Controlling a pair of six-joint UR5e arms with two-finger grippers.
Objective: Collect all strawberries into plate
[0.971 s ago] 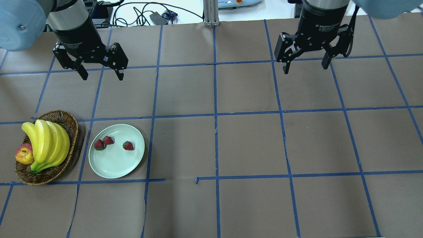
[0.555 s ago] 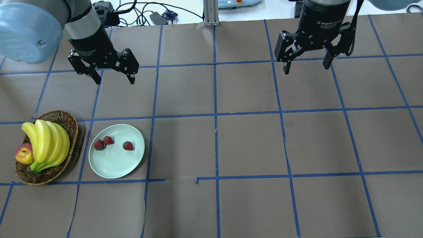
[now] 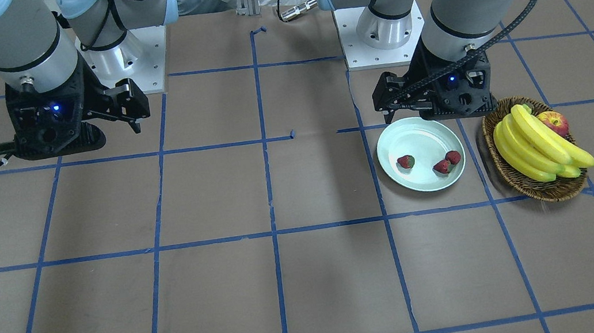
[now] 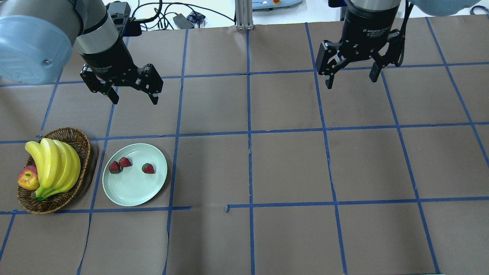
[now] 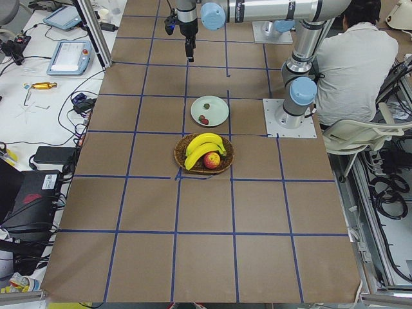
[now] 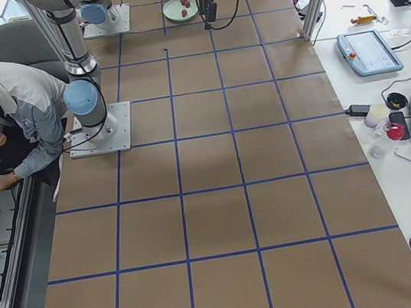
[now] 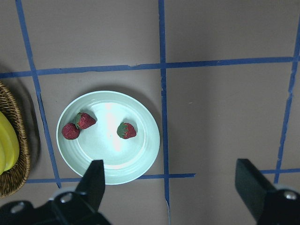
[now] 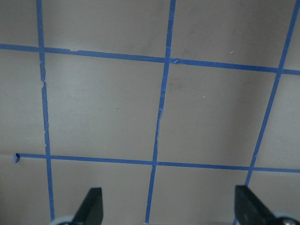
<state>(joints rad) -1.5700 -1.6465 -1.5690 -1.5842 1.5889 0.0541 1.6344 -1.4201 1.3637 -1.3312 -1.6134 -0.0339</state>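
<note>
Three red strawberries lie on the pale plate (image 4: 133, 190) at the table's left front: a touching pair (image 4: 114, 167), (image 4: 125, 162) and a single one (image 4: 148, 168). The left wrist view shows the pair (image 7: 70, 131), (image 7: 85, 120) and the single one (image 7: 126, 130) on the plate (image 7: 117, 161) too. My left gripper (image 4: 134, 100) hangs open and empty above the table, behind the plate. My right gripper (image 4: 350, 81) is open and empty over the far right of the table, with only brown paper and tape below it (image 8: 171, 206).
A wicker basket (image 4: 78, 138) with bananas (image 4: 53, 164) and an apple (image 4: 27, 178) stands just left of the plate. Blue tape lines grid the brown table cover. A seated person (image 5: 354, 58) is behind the robot bases.
My left gripper has moved rightward and nearer to the plate, still open. The right gripper has stayed almost in place. The strawberries and plate have not moved.
</note>
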